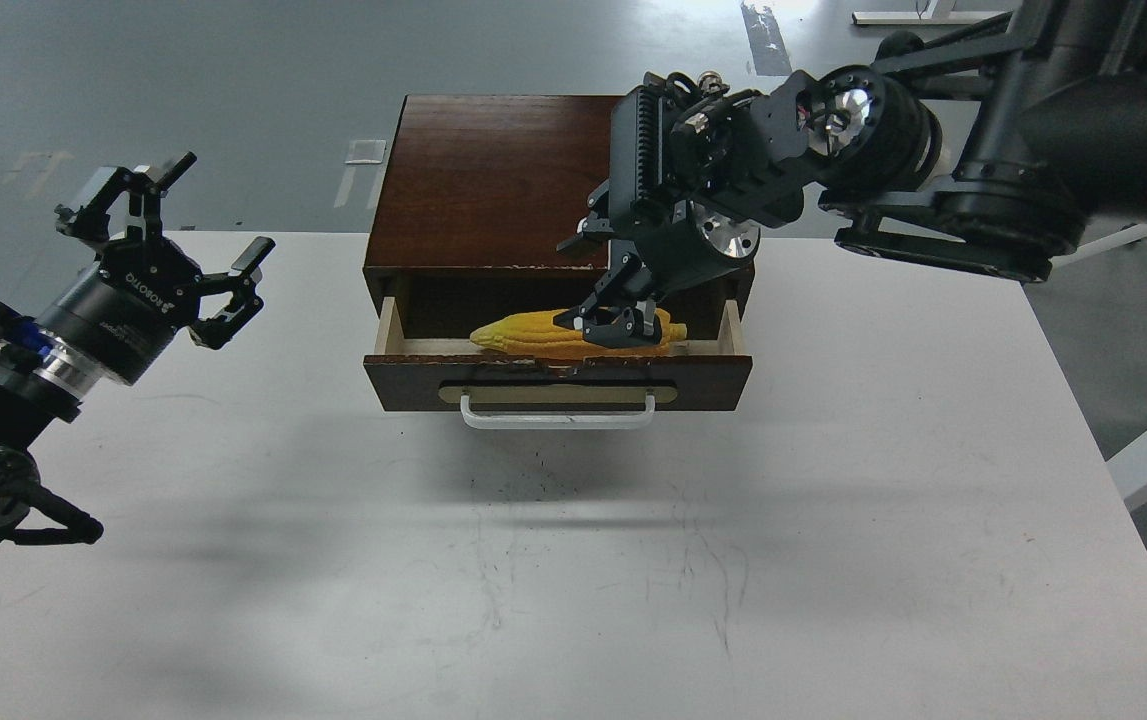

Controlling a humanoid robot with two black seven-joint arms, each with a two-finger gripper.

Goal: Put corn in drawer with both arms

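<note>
The yellow corn (525, 335) lies on its side inside the open drawer (558, 382), close behind the drawer's front board. The drawer sticks out of the reddish-brown box (493, 180) and has a white bar handle (558, 415). My right gripper (605, 290) hangs just above the corn's middle. Its fingers are spread, and the lower fingertips (623, 325) sit in front of the corn. My left gripper (183, 235) is open and empty, held above the table well to the left of the box.
The box stands at the back middle of the white table (573, 560). The right arm (983, 150) reaches in over the table's back right corner. The table edge runs along the right side, with grey floor beyond it.
</note>
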